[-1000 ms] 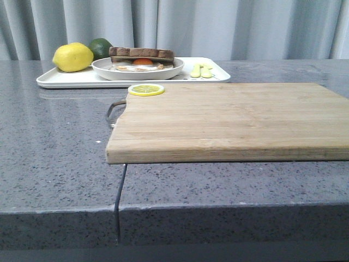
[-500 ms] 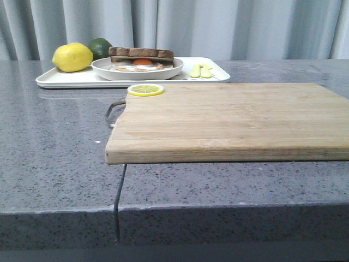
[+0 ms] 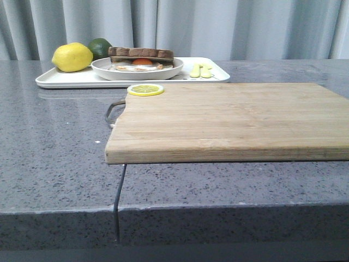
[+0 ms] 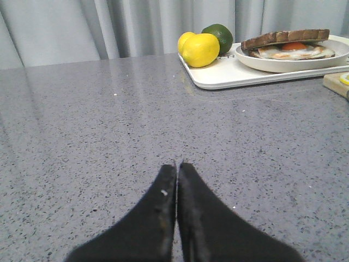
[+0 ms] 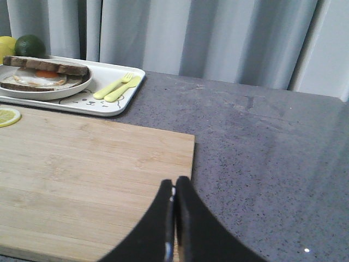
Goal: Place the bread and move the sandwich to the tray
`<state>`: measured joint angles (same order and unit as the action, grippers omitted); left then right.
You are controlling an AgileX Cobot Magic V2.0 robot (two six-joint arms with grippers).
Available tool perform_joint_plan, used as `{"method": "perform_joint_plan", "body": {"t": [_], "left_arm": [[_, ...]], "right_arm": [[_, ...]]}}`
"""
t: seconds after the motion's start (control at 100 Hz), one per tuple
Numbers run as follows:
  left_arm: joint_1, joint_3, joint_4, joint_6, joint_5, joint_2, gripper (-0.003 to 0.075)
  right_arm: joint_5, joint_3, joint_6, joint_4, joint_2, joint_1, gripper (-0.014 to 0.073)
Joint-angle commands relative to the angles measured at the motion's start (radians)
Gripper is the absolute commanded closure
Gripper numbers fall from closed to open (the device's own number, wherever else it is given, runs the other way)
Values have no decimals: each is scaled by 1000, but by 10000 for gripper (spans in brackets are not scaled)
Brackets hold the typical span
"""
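White tray (image 3: pixel 65 79) far left holds the sandwich (image 3: pixel 140 59), bread (image 3: pixel 140 53) on top; left gripper (image 4: pixel 177 165) and right gripper (image 5: pixel 174 183) pressed together, empty.

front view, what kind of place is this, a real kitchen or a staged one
Likely a staged kitchen counter: a grey stone worktop, a wooden cutting board and a tray with an egg sandwich, all before a plain grey curtain.
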<state>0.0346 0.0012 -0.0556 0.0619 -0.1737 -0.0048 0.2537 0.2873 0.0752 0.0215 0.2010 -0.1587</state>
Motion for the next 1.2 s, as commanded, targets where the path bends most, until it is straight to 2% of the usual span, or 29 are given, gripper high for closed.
{"method": "perform_joint_plan", "body": {"t": [0.0,0.45,0.78,0.98,1.19], "left_arm": [[3,14,-1,-9,78,-34,739],[3,14,-1,-9,78,-34,739],[3,14,-1,-9,78,-34,739],[3,14,-1,-9,78,-34,739],[3,14,-1,-9,78,-34,739]], "right_arm": [[-79,27,10,-8,7,5,710],[-86,12,10,-9,5,5,710],[-254,-213,-16,-22,-132,8,710],[-254,-301,-94,-71,-231,8,710],[-244,-315,-120,-94,-232,8,710]]}}
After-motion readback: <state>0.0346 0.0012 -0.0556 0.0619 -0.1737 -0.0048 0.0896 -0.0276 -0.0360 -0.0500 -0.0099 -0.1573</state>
